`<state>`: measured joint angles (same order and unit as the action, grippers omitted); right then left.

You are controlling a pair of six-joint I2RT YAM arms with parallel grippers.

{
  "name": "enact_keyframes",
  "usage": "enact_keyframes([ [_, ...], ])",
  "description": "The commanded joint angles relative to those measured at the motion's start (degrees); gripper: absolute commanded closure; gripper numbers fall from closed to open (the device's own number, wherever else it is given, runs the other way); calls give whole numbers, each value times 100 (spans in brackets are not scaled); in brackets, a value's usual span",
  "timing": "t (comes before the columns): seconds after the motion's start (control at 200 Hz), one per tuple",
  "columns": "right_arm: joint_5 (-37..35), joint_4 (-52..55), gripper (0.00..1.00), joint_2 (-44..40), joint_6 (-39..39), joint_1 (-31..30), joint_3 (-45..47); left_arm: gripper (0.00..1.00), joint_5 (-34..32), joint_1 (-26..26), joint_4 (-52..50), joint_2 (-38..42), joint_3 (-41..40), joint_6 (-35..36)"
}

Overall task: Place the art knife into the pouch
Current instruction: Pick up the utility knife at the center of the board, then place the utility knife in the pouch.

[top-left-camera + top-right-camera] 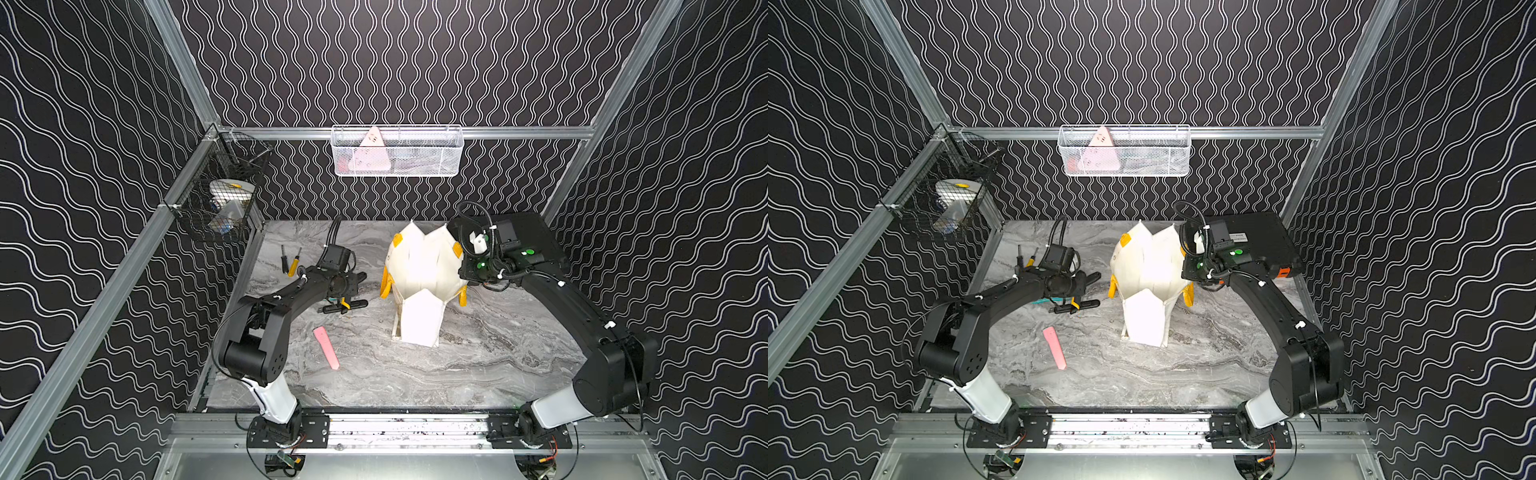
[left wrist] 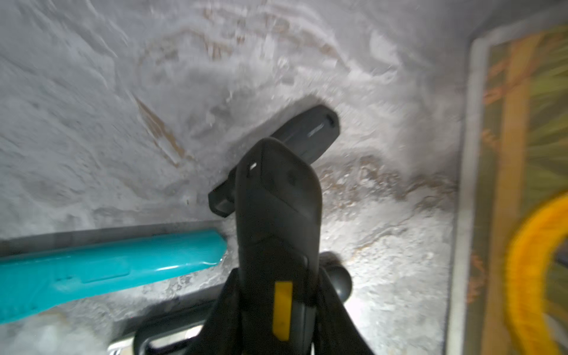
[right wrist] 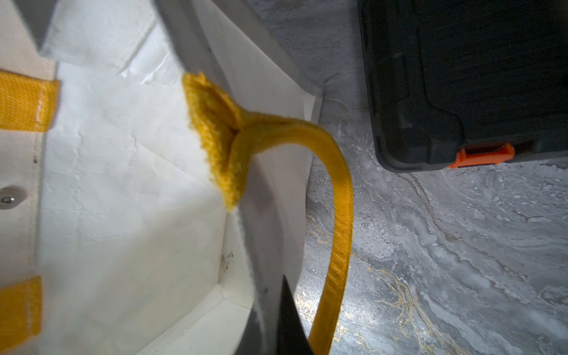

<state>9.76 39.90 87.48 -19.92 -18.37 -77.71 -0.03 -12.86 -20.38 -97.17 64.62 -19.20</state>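
1. A grey marbled table [image 1: 374, 374] is enclosed by black walls [image 1: 415, 62] printed with white wavy lines.
2. A white label [image 1: 1237, 237] is seen on the black case [image 1: 1262, 226] in a top view, but it is too small to be read.
3. The art knife [image 2: 276, 199], black with a yellow slider [image 2: 282, 310], is clamped between the jaws of the left gripper [image 2: 278, 276]. It is held on the left arm's side of the pouch [image 1: 419, 270], apart from it.
4. Only in the left wrist view are a teal tool [image 2: 107, 267] and a dark grey piece [image 2: 310, 135] shown plainly beside the knife.
5. Only in the right wrist view is the right gripper [image 3: 272, 310] shown closed on the pouch's wall, next to a yellow loop handle [image 3: 338, 215]. The case's orange latch [image 3: 482, 155] is shown there too.
6. Open table is found at the front, broken only by a pink cutter [image 1: 326, 347]. The case is set at the back right edge.
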Motion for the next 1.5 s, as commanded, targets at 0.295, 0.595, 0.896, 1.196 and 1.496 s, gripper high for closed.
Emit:
enact_keyframes([
  [0.295, 191, -237, 100, -35, -16, -57, 43, 89, -142, -614, -1226, 706, 2272, 381],
  [0.595, 199, -545, 100, -170, -286, -58, 237, 90, 970, -1369, -519, -324, 3882, -33],
  [0.896, 386, -886, 100, -224, -502, -53, 411, 91, 1927, -1737, 1008, -985, 3451, -421],
  [1.196, 492, -1055, 100, -210, -576, -54, 475, 90, 1925, -2363, 1368, -1095, 2607, -46],
  [1.496, 598, -1097, 100, -205, -521, -54, 457, 93, 1638, -2578, 130, -2142, 3454, 418],
])
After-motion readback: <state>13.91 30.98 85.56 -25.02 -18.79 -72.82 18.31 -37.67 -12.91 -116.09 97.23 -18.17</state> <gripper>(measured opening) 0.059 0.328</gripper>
